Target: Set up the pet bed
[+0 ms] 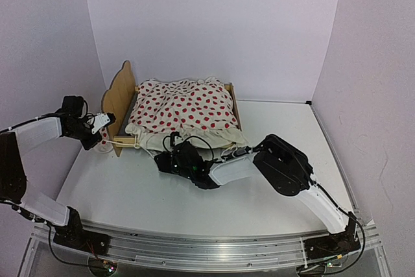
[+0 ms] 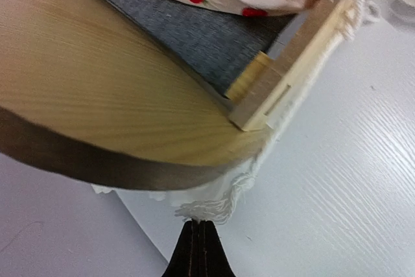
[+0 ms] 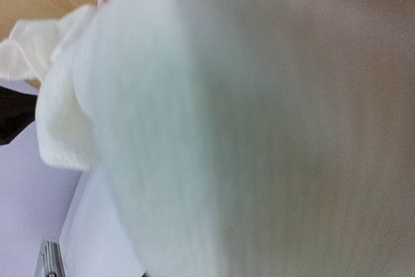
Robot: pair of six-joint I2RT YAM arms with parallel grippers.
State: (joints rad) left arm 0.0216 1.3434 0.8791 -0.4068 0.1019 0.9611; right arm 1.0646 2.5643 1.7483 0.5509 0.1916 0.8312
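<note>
White table [image 1: 130, 192] boxed in by lilac walls [image 1: 214, 24] on three sides, metal rail [image 1: 207, 248] along the near edge at 6 o'clock. Loads of bare surface from 3 round to 7 o'clock. Way tighter up at 10 to 12 o'clock, with the pet bed [image 1: 118, 98] parked there, long side along the back wall, headboard end close to the left wall. Red-dotted blanket [image 1: 185, 107] heaped over the frame, cream ruffle spilling past the near rail of the bed. As for poses: left arm folded back along the left wall, left gripper [image 1: 104, 122] reaching in at the headboard's near corner from 9 o'clock, fingers pinched fully together, white cord held at the tips, stretched to the bed's near corner. Then right arm stretched low across the table from 5 o'clock, elbow bent, right gripper [image 1: 167, 159] nosed up against the ruffle on the bed's near side. Wrist view there just blurry white cloth, so can't tell how wide those jaws are.
</note>
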